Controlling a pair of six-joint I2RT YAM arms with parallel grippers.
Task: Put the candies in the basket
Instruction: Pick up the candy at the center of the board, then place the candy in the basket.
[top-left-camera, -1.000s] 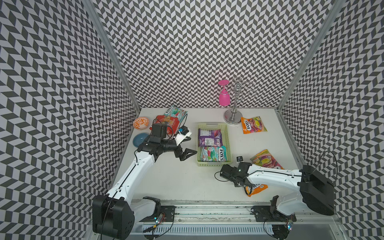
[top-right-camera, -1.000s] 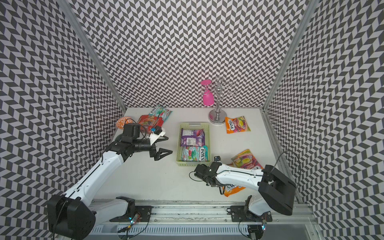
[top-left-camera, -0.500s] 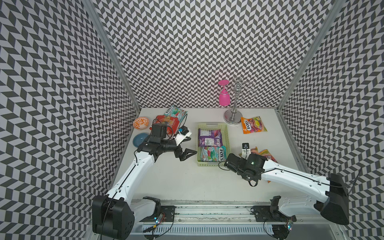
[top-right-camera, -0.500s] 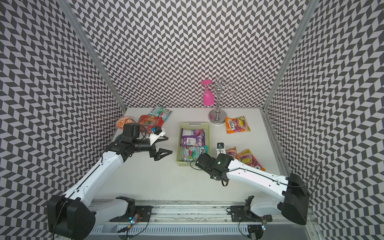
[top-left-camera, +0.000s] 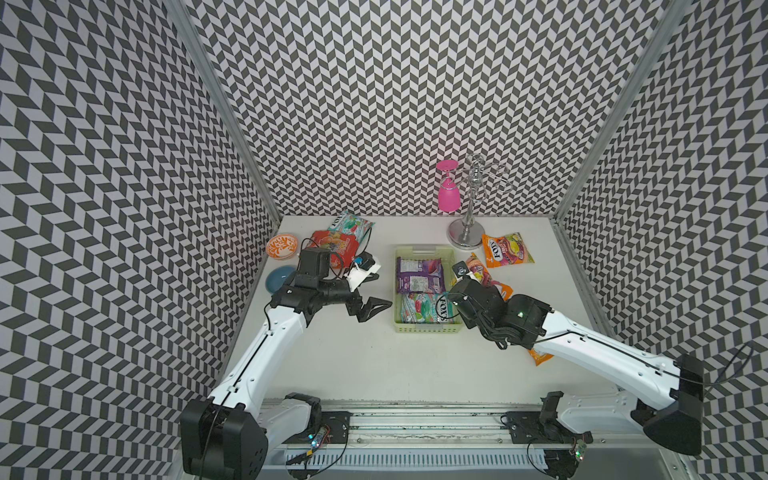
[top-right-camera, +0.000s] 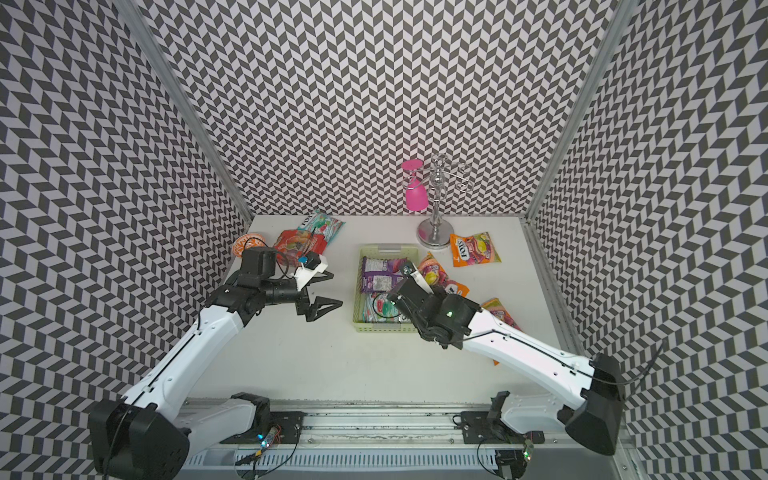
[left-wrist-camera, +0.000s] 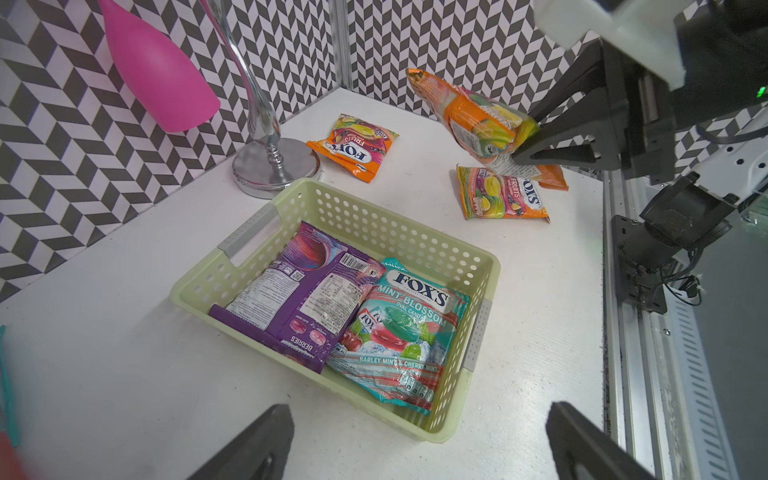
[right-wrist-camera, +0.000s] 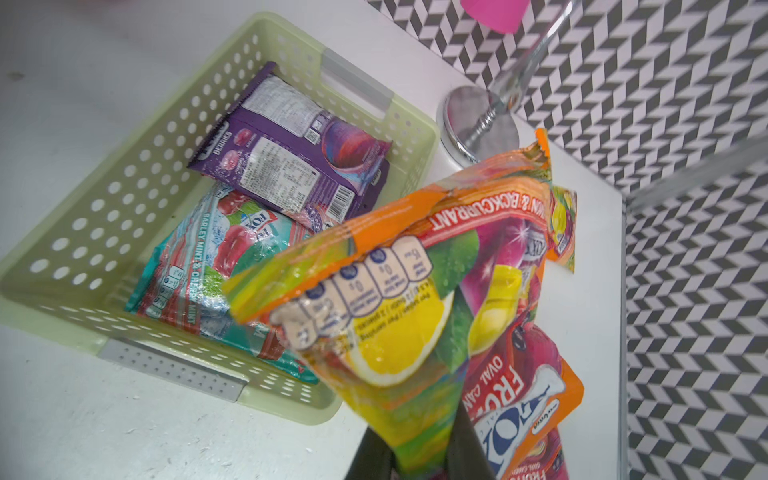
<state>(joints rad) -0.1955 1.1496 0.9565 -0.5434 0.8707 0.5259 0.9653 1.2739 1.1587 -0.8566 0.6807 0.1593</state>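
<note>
Candies (top-left-camera: 507, 254) lie scattered on the tabletop (top-left-camera: 374, 365) at the basket's (top-left-camera: 428, 330) ten, two and four o'clock, two more inside; the left pincer (top-left-camera: 370, 293) gapes wide, empty; the right pincer (left-wrist-camera: 525, 139), clamped on an orange bag (left-wrist-camera: 482, 124), hangs beside the three-o'clock rim and should carry it toward nine o'clock, clear of the wall, before releasing.

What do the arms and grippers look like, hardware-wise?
Both arms, left arm and right arm, have white link shells with black joint housings and a thin black cable along each link. The left gripper and right gripper carry black, triangular, open-frame fingers. A white camera mount sits on each wrist; a green LED glows on the right one.
</note>
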